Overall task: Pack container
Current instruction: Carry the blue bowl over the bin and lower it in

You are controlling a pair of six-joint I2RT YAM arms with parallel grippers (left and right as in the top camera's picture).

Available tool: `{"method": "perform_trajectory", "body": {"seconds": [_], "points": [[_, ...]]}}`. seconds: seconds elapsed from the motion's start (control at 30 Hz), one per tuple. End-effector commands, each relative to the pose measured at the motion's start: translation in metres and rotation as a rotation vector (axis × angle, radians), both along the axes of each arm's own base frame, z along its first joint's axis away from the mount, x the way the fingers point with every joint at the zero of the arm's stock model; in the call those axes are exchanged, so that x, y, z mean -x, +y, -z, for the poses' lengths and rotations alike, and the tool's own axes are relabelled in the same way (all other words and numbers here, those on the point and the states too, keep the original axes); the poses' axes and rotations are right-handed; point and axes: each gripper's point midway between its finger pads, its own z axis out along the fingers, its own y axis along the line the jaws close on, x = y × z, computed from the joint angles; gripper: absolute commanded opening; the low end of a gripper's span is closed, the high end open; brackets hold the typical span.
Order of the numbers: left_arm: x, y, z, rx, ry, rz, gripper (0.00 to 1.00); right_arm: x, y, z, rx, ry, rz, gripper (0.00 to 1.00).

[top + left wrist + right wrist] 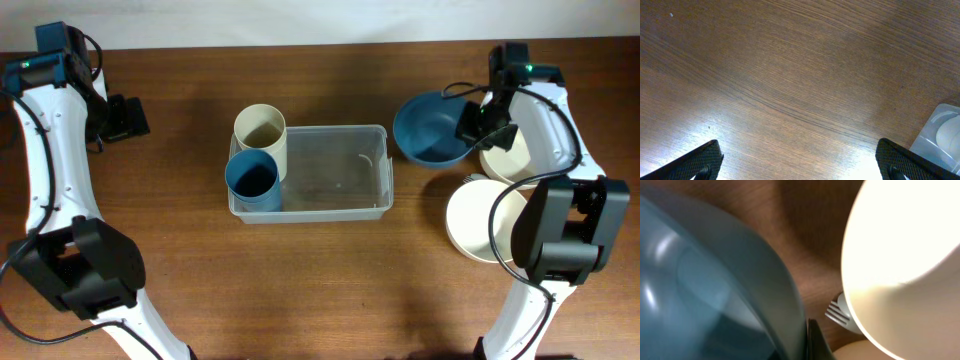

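The clear plastic container [340, 172] sits at the table's middle. A cream cup [261, 128] and a blue cup [252, 180] stand upright at its left end. Its corner shows in the left wrist view [941, 136]. My right gripper [471, 124] is shut on the right rim of a blue bowl [428, 128], right of the container. In the right wrist view the blue bowl [700, 280] fills the left, with one dark finger [809, 332] against its rim. My left gripper [133, 118] is open and empty at the far left, over bare wood [797, 146].
Two cream bowls stand at the right, one [507, 160] behind the right gripper and a larger one [482, 222] nearer the front. The near cream bowl [905, 255] and a silver metal fork [837, 312] show in the right wrist view.
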Motion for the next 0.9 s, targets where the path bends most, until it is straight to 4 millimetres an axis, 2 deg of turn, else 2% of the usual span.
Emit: {"method": "perform_trajectory", "body": {"seconds": [0.0, 0.1, 0.2, 0.4, 0.47, 0.57, 0.63, 0.7, 0.87], "points": [[-0.003, 0.000, -0.005, 0.007, -0.021, -0.009, 1.00, -0.006, -0.003, -0.013, 0.012, -0.029, 0.002, 0.04], [-0.003, 0.000, -0.005, 0.007, -0.021, -0.009, 1.00, -0.006, -0.003, -0.017, 0.011, -0.035, 0.001, 0.04], [-0.003, 0.000, -0.005, 0.007, -0.022, -0.009, 1.00, -0.010, 0.004, -0.037, -0.020, -0.085, -0.030, 0.04], [-0.003, 0.000, -0.005, 0.007, -0.022, -0.009, 1.00, -0.012, 0.021, -0.108, -0.090, -0.229, -0.107, 0.04], [-0.003, 0.000, -0.005, 0.007, -0.021, -0.009, 1.00, -0.009, 0.028, -0.134, -0.112, -0.285, -0.142, 0.04], [-0.003, 0.000, -0.005, 0.007, -0.021, -0.009, 1.00, -0.002, 0.036, -0.159, -0.139, -0.338, -0.169, 0.04], [-0.003, 0.000, -0.005, 0.007, -0.022, -0.009, 1.00, 0.009, 0.048, -0.179, -0.190, -0.375, -0.206, 0.04], [-0.003, 0.000, -0.005, 0.007, -0.021, -0.009, 1.00, 0.017, 0.058, -0.186, -0.233, -0.379, -0.246, 0.04], [-0.003, 0.000, -0.005, 0.007, -0.021, -0.009, 1.00, 0.033, 0.086, -0.181, -0.272, -0.321, -0.323, 0.04]]}}
